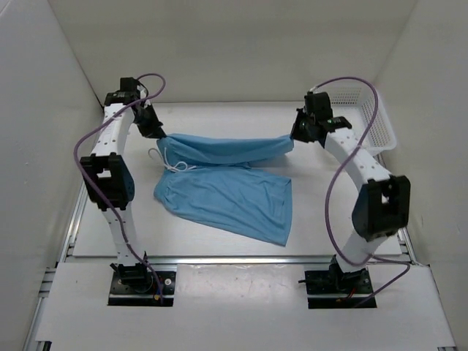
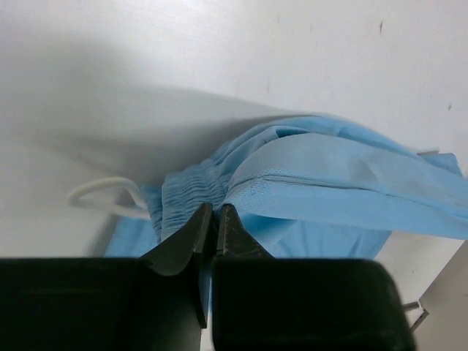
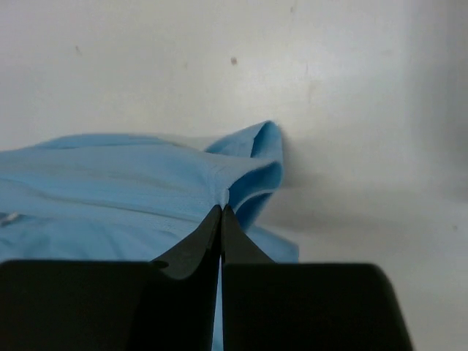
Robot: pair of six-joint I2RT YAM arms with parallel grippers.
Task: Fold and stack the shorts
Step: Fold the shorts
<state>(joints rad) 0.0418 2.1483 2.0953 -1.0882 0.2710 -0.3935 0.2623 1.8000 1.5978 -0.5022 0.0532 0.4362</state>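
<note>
Two grips: one at each end of the raised edge, both clamped on cloth.
Left gripper (image 1: pixel 155 130): clenched on the shorts (image 1: pixel 227 194) at the gathered waist end, held off the table (image 1: pixel 219 117).
Right gripper (image 1: pixel 296 137): pinched tight on the hem end of the same leg, near the white mesh basket (image 1: pixel 369 121) but apart from it.
Shorts: mid-table between the arms; far leg lifted and hung in a sagging band from grip to grip, near leg lying flat, spread toward the arm bases.
Drawstring (image 1: pixel 167 162): loose white loop on the table beside the waist.
Step in hand: judged to be the first fold, far leg raised for laying over the near leg.
Next move calls for: carrying both ends toward the near edge together, level and in step, lining hem on hem and waist on waist, only then letting go.
Only in the top view: whole layout, flat leg, basket, sag of the band.
Only in the left wrist view: elastic gathers and a stitched seam right at the tips.
Only in the right wrist view: hem corner curling past the closed tips; little cloth in the pinch, so probably prone to slipping under tension.
</note>
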